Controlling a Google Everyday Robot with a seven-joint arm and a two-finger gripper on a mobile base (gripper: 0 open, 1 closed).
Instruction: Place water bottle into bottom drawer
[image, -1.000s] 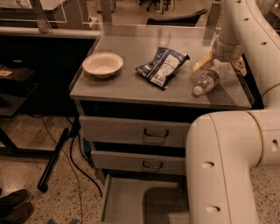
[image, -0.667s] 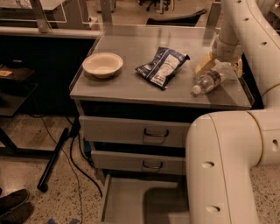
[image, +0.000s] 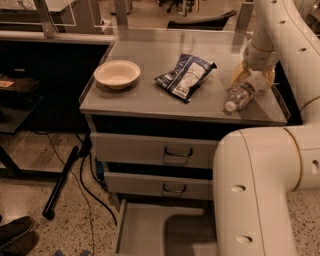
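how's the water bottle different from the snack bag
The water bottle is clear with a white cap; the snack bag is dark blue and white. The bottle lies near the right edge with the tool at its far end; the bag lies mid-top, apart from the tool. Both lie on the cabinet top, outside the open bottom drawer.

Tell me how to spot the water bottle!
Look at the grey metal cabinet top. Near its right edge, right at the white robot arm's gripper, is the small clear crinkled plastic water bottle. Unlike the dark blue-and-white snack bag and cream round bowl beside it, it is see-through with a white cap.
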